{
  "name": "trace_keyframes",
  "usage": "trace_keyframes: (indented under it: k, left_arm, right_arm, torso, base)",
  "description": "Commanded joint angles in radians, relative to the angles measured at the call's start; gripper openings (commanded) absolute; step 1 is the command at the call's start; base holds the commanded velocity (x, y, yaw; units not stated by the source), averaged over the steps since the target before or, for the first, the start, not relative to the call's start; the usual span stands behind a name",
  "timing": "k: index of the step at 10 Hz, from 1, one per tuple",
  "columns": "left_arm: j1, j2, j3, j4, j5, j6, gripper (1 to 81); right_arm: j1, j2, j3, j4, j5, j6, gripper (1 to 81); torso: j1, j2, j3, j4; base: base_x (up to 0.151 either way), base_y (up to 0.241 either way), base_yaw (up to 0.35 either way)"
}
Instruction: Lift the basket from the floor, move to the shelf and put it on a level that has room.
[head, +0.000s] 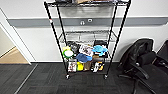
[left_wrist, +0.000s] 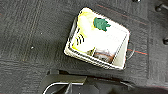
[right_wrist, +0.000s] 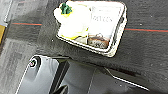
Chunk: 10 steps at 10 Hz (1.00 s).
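Here the basket (left_wrist: 100, 40) sits on the dark carpet floor (left_wrist: 32, 37), seen from above in the left wrist view, a little right of centre in that frame and turned at a slant. Its pale lining is bright, and inside lie a yellow and white item with a green leaf-shaped piece (left_wrist: 101, 23) on it, white papers, and something small and brownish near one corner — too blurred to name. The right wrist view shows the same basket (right_wrist: 100, 27) in the upper middle of its frame, again resting on the carpet, with a thin red line (right_wrist: 147, 30) in the floor running past it. Nothing is touching the basket in either view. Dark parts of the robot fill the lower edge of both wrist views, and I cannot tell whether either hand's fingers are apart or together.

In the head view the shelf (head: 86, 37) stands in the middle of the frame against a white wall, on small castors at the edge of the carpet. Its second level from the top (head: 86, 37) looks bare, while the lower levels are crowded with colourful things — blue, yellow and green among them. A black office chair (head: 142, 62) sits at the right, and a tan wooden floor (head: 12, 57) shows through a doorway at the left.
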<state>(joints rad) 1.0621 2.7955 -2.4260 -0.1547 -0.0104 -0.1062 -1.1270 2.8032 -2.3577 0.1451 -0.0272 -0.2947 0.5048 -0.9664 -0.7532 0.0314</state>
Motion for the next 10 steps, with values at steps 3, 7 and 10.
trace_keyframes:
  k: [3, 7, 10]
  left_arm:
    - [-0.135, -0.023, -0.038, 0.001, 0.136, 0.000, 81.1]
    - [-0.141, -0.025, -0.053, 0.037, 0.144, 0.000, 81.1]
    - [-0.141, -0.003, -0.119, 0.029, 0.144, 0.000, 81.1]
  right_arm:
    - [0.081, -0.006, 0.008, 0.001, -0.074, 0.002, 81.1]
    - [0.097, -0.002, 0.008, -0.009, -0.083, 0.002, 81.1]
    - [0.109, 0.012, -0.004, -0.010, -0.103, 0.002, 81.1]
  torso:
    - [0.101, -0.159, -0.097, 0.000]
    - [0.177, -0.279, -0.200, 0.000]
    - [0.241, -0.379, -0.293, 0.000]
  base:
    - [0.000, 0.000, 0.000]
    - [0.000, 0.000, 0.000]
    - [0.000, 0.000, 0.000]
